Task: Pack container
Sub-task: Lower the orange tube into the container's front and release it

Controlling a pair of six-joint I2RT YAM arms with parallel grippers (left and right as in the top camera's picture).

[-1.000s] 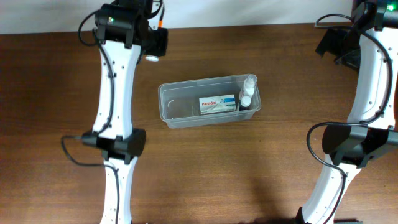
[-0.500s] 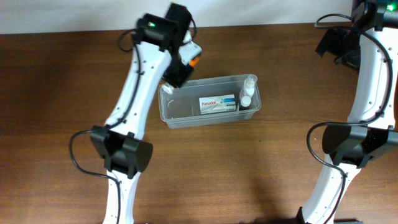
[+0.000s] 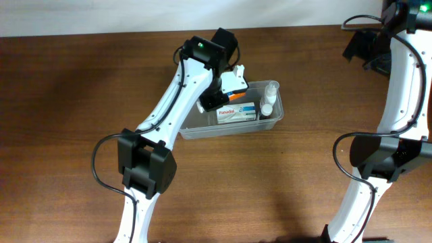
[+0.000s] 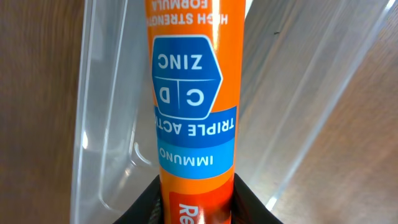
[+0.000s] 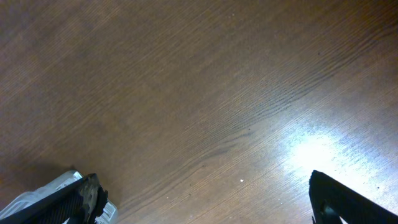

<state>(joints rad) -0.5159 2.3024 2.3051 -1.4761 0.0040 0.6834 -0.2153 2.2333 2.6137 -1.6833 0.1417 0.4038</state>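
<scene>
The clear plastic container [image 3: 189,128] sits mid-table. It holds a white Panadol box [image 3: 236,113] and a small white bottle [image 3: 268,99] at its right end. My left gripper [image 3: 226,88] is over the container's middle, shut on an orange tube [image 4: 193,93] with a blue label. In the left wrist view [image 4: 196,205] the tube lies roughly level above the container [image 4: 99,124]. My right gripper [image 5: 205,199] is open and empty above bare wood at the far right of the table.
The brown wooden table [image 3: 67,101] stretches around the container. The right arm [image 3: 398,88] stands along the right edge.
My left arm has swung right from the table's back left, carrying the orange tube to above the container's middle. The right arm has not moved.
</scene>
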